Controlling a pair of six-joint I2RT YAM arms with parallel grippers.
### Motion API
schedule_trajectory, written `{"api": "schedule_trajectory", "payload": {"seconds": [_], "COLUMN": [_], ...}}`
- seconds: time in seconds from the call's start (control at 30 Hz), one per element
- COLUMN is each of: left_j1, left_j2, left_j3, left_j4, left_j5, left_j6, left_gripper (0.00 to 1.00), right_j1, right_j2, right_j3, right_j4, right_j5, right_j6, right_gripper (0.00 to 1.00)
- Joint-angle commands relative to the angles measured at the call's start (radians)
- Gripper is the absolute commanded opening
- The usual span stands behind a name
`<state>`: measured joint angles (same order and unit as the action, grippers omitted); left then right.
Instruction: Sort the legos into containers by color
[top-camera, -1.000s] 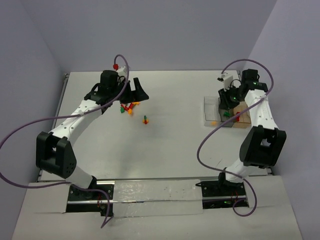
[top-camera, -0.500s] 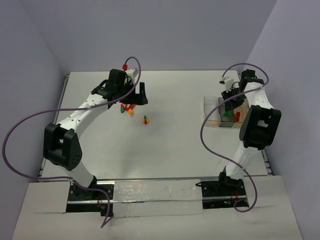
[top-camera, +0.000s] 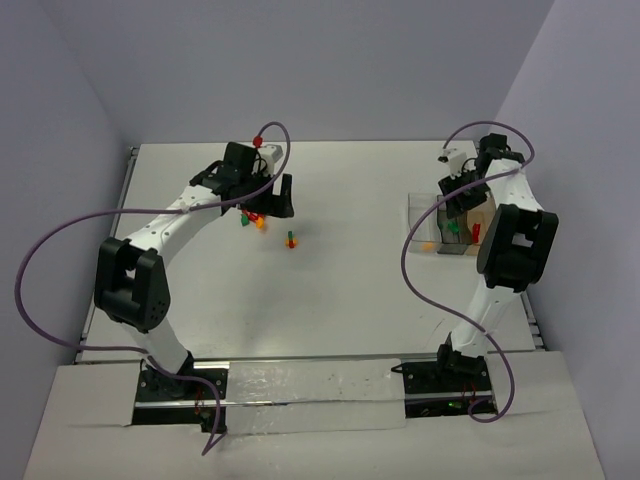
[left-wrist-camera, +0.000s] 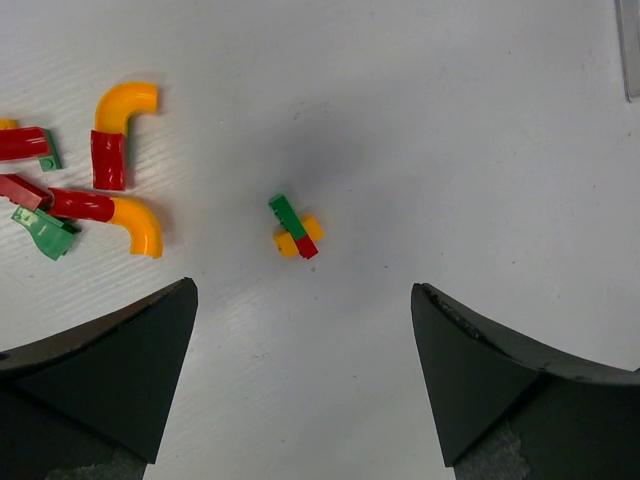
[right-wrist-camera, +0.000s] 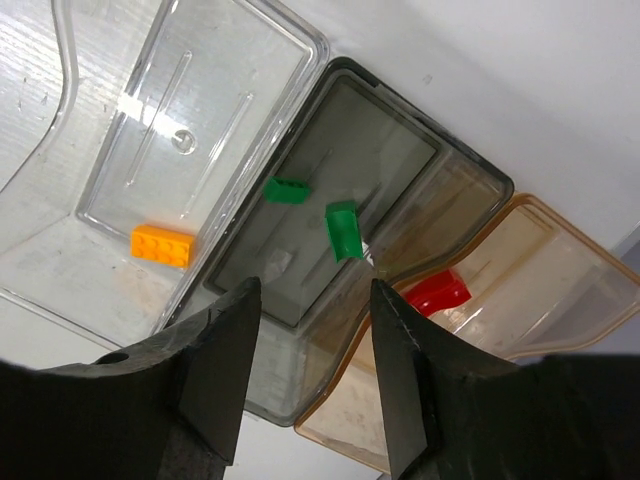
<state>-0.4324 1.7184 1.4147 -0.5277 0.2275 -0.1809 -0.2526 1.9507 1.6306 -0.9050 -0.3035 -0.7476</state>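
I am looking into a robotics lab cell: plain lavender-grey walls (top-camera: 330, 70) are boxing in a bare white rectangular tabletop (top-camera: 350, 300) on three sides. A white-and-black jointed left arm (top-camera: 165, 220) and its matching right arm (top-camera: 512, 240) are sitting bolted at that tabletop's near edge, and loose purple cables (top-camera: 20, 292) are looping over it.

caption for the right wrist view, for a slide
Open right gripper above three joined bins: orange lego in the clear one, two green legos in the middle, red lego in the amber.

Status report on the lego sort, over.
Left hand open over loose legos. Right hand open, empty, above containers. Four binned by color. Nothing blocking.
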Motion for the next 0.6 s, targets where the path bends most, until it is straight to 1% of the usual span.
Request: {"api": "schedule_trajectory", "payload": {"seconds": [0.0, 0.1, 0.23, 0.27, 0.33, 0.43, 0.53, 0.57], "left_j1": [-0.001, 0.000, 0.000, 0.001, 0.000, 0.001, 0.006, 0.011], "left_j2": [-0.006, -0.011, -0.003, -0.002, -0.002, -0.007, -0.002, 0.004], "left_j3": [0.013, -0.023, -0.052, -0.068, -0.084, -0.116, -0.134, -0.138], "left_j4": [-0.004, 0.007, 0.015, 0.028, 0.039, 0.067, 0.076, 0.087], "left_j5": [0.032, 0.091, 0.136, 0.143, 0.156, 0.211, 0.286, 0.301], "left_j6": [0.077, 0.147, 0.319, 0.359, 0.420, 0.555, 0.652, 0.663], "left_gripper": [0.94, 0.88, 0.79, 0.76, 0.74, 0.67, 0.60, 0.60], "right_j1": [0.015, 0.032, 0.071, 0.088, 0.108, 0.154, 0.183, 0.189], "right_j2": [-0.029, -0.063, -0.123, -0.145, -0.167, -0.222, -0.247, -0.249], "right_j3": [0.051, 0.077, 0.095, 0.095, 0.088, 0.055, 0.031, 0.029], "right_j4": [-0.010, -0.046, -0.077, -0.083, -0.087, -0.076, -0.071, -0.071], "right_j5": [-0.016, -0.071, -0.152, -0.175, -0.197, -0.235, -0.253, -0.260], "right_j6": [0.021, 0.046, 0.106, 0.124, 0.143, 0.185, 0.206, 0.209], "right_gripper": [0.58, 0.63, 0.80, 0.87, 0.89, 0.89, 0.89, 0.89]}}
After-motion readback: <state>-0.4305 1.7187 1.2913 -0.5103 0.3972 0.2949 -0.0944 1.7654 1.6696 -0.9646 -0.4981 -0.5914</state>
